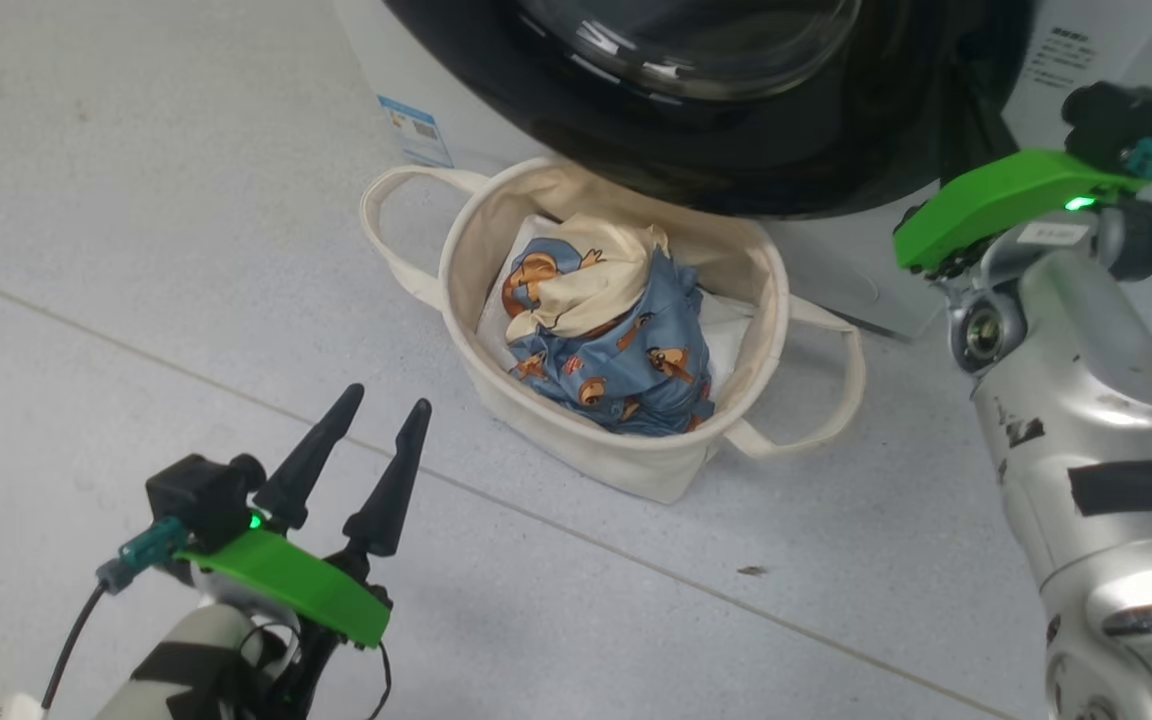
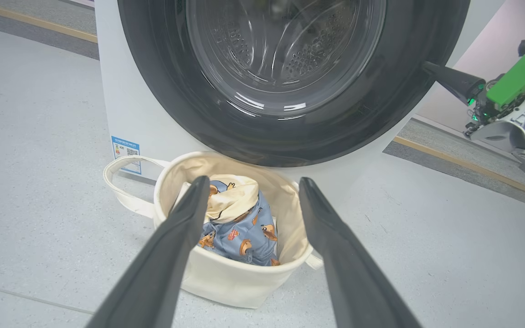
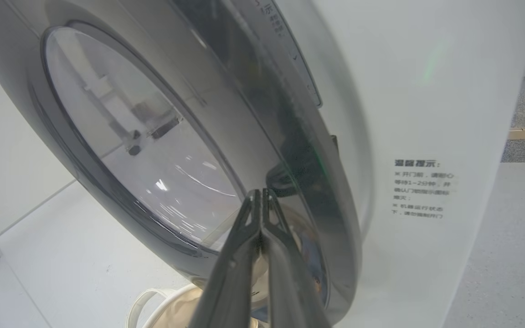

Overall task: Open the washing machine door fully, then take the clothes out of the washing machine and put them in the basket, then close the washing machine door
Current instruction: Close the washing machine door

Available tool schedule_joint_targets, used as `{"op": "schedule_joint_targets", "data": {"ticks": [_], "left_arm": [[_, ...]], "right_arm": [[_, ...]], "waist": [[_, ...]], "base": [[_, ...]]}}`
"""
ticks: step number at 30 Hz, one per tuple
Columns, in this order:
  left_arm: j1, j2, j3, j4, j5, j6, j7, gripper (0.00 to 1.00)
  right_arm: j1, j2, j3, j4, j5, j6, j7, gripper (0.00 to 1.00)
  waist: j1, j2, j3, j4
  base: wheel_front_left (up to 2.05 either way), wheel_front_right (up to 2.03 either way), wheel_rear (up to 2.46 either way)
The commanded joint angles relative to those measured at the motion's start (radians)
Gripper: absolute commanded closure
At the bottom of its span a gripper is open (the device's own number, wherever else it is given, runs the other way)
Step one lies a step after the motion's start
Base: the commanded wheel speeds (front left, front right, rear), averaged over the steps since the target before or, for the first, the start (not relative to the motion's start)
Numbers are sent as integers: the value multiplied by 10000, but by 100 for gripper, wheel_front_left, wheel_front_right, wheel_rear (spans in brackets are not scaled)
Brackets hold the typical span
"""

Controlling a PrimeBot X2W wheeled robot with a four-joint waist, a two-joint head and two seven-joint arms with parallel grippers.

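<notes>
Clothes (image 1: 606, 340) of blue fabric printed with orange-brown bears, with a cream piece folded over the top, lie bunched in the basket (image 1: 626, 465). It is a round cream canvas tub with two loop handles and a white sheet showing beneath the bundle. The basket stands on the pale grey tiled floor (image 1: 136, 300), just in front of the washing machine (image 1: 836, 270) and below the washing machine door (image 1: 736, 150). The door has a wide glossy black rim around a bulging clear glass bowl, through which the left wrist view shows the perforated metal drum. It lies close against the white front; whether it is latched I cannot tell. A blue sticker (image 1: 414, 130) with a small square code sits low on the machine's front by the basket's handle, its print too small to read. Beside the door's edge is a printed notice (image 3: 422, 189) in Chinese, headed 温馨提示, whose smaller lines are too blurred to read. The right fingers (image 3: 259, 205) are pressed together, holding nothing, their tips at the door's black rim on its outer edge. The left fingers (image 1: 316, 455) are spread wide and empty, hanging above the floor near the basket and pointing toward it. A small dark speck (image 1: 751, 571) lies on the tiles.
</notes>
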Motion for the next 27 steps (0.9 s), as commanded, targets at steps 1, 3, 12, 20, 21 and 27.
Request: {"op": "schedule_joint_targets", "data": {"ticks": [1,3,12,20,21,27], "left_arm": [[-377,220,310,-263,-50,-59,-119,0],[-432,189,243,-249,-51,-59,-119,0],[-493,157,224,-175,-115,-59,-120,0],[-567,277,536,-273,-132,-59,-120,0],[-549,303,609,-287,-115,-59,-120,0],[-384,470,1094,-394,115,-59,-120,0]], "right_arm": [[-486,162,19,-281,-181,69,-124,100],[-651,162,-354,-294,-536,69,-124,100],[-1167,162,-1866,-509,-1738,69,-124,100],[-1612,162,-2365,-481,-1987,69,-124,0],[-1595,162,-2235,-451,-1913,69,-124,0],[-910,162,-1125,-628,-1275,69,-124,0]], "waist": [[0,0,104,75],[0,0,177,134],[0,0,296,297],[0,0,562,180],[0,0,547,126],[0,0,-61,-102]], "base": [[0,0,0],[0,0,0],[0,0,0],[0,0,0],[0,0,0],[0,0,0]]}}
